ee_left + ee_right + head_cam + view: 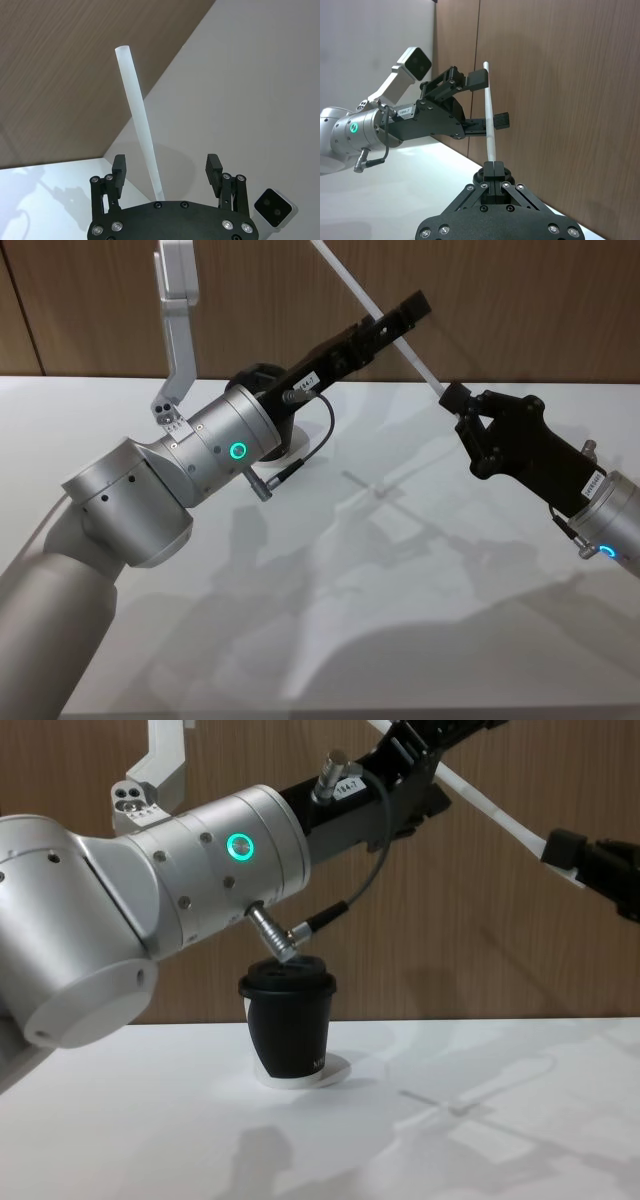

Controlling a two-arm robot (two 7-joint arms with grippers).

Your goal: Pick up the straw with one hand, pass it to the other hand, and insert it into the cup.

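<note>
The white straw (405,348) slants up through the air above the table, and my right gripper (455,400) is shut on its lower end (491,145). My left gripper (398,325) reaches up from the left. It stands open around the straw's middle, with a finger on either side and a gap to each (140,130). The same straddle shows in the right wrist view, where the left gripper (490,100) brackets the straw above the right gripper (494,169). The black lidded cup (290,1020) stands upright on the table below the left wrist, mostly hidden behind that wrist in the head view.
The white table (400,590) spreads out under both arms. A wood-panelled wall (520,300) runs close behind it. A grey cable (350,905) loops from the left wrist just above the cup lid.
</note>
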